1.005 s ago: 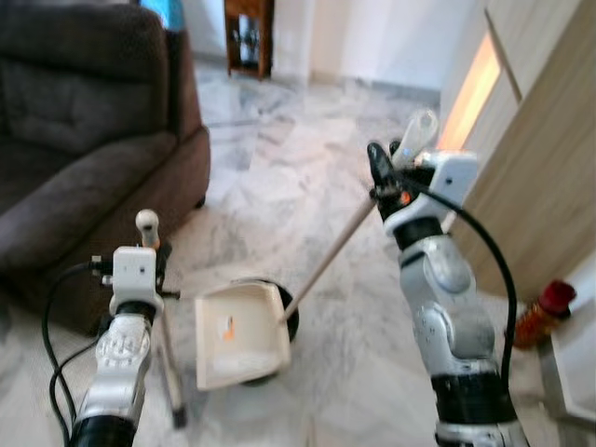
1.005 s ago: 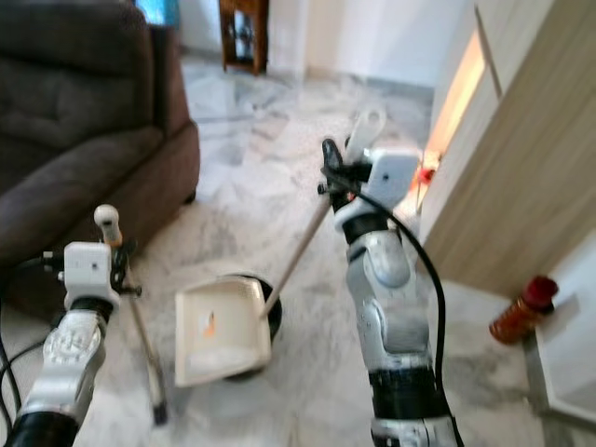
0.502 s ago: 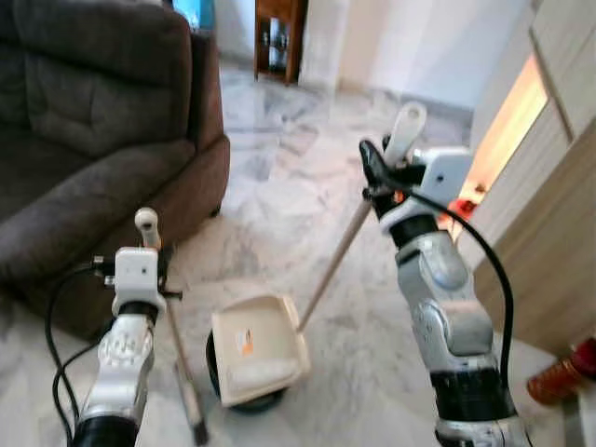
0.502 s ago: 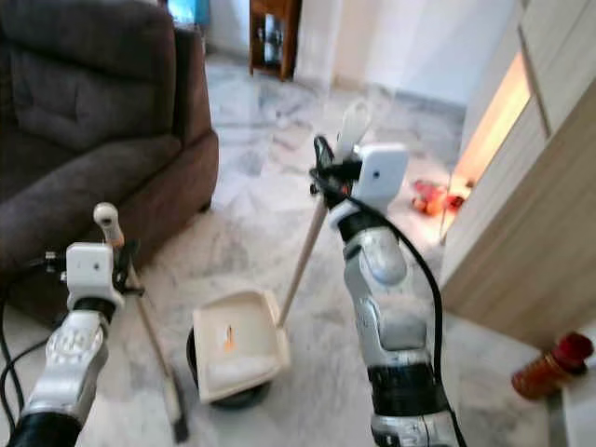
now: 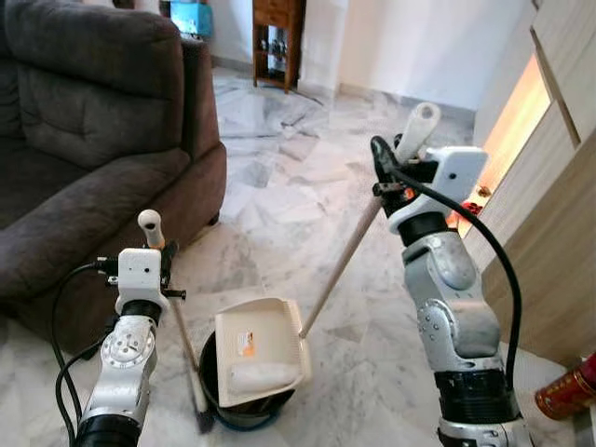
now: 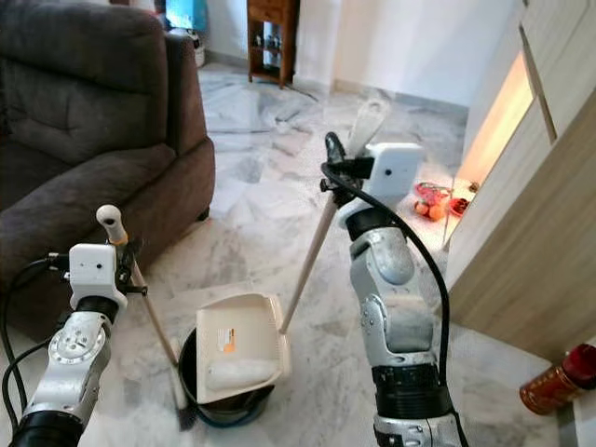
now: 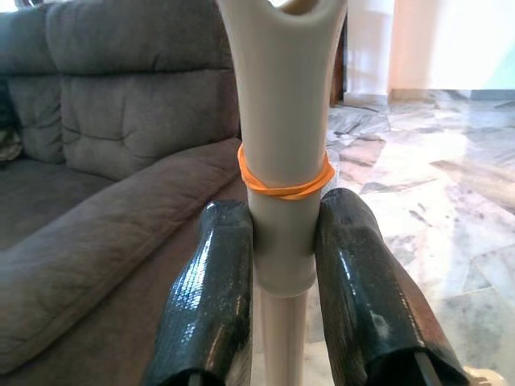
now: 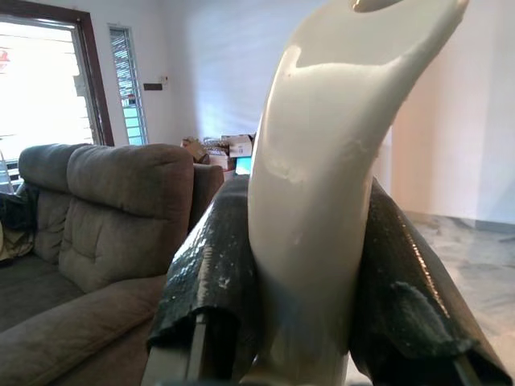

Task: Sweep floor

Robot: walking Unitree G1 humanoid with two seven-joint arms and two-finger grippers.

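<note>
Left eye view, change: more of dark round bin now shows under cream plastic dustpan
Left end effector: clamps cream broom handle
Right end effector: clamps dustpan's pole
Meaning: emptying looks next

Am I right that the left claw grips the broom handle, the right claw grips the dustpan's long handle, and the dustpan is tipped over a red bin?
Not quite: the bin under the dustpan is black, not red, as the left eye view shows. The rest holds: the left claw is shut on the broom handle, and the right claw is shut on the dustpan's long handle.
</note>
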